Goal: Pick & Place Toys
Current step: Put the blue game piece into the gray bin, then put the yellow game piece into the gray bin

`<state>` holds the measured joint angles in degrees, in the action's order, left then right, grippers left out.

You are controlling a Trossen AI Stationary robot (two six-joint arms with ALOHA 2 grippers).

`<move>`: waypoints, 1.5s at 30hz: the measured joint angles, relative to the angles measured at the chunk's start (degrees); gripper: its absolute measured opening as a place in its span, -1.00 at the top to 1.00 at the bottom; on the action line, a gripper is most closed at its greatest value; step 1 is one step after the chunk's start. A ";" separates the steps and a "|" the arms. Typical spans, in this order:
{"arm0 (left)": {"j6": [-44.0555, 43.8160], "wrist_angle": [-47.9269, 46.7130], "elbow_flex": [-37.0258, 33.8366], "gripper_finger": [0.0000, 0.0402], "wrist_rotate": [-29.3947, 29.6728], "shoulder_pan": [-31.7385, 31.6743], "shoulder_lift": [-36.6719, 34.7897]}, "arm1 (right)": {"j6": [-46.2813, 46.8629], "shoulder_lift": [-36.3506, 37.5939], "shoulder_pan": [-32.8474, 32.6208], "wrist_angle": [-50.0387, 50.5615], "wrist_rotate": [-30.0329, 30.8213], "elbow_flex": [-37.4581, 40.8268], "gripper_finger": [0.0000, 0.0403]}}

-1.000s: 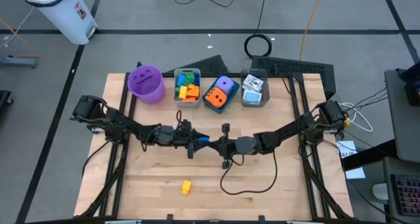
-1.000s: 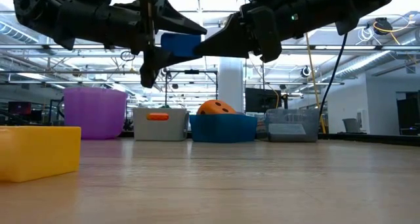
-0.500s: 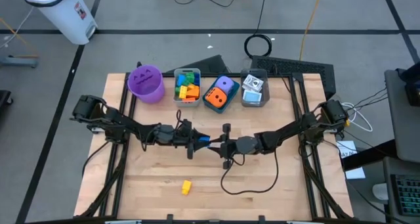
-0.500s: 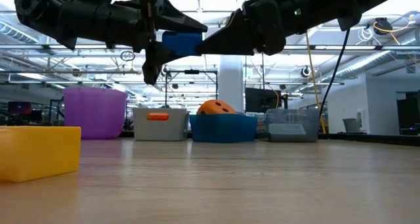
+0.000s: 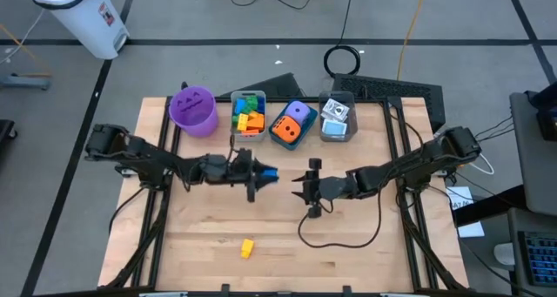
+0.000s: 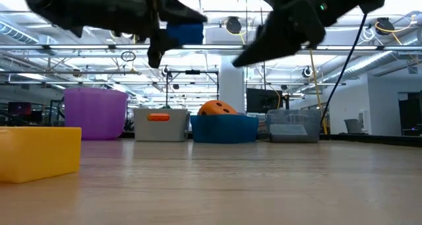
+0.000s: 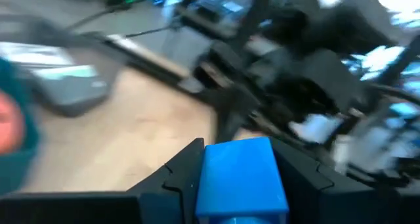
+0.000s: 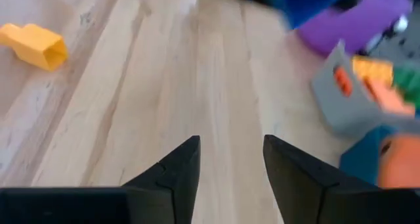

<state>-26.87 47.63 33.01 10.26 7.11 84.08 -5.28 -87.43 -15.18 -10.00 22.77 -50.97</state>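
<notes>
Since the earlier frame the two arms have been drawn apart above mid-bench; the blue brick is now gripped by the left gripper alone, jaws closed on it, raised clear of the bench; the right gripper is seen empty, jaws parted. Placement would best be done by carrying the brick over the grey bin, lowering before release; the yellow brick remains near the front edge.

purple cup, grey bin, white canister
</notes>
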 joint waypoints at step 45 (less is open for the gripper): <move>6.22 -57.95 35.13 -0.14 1.20 -41.91 17.33 | 7.20 0.01 0.22 -33.87 -0.45 22.50 0.21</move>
<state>-20.65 -10.32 68.15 11.46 -34.81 101.41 1.91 -87.42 -14.96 -43.87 22.33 -28.47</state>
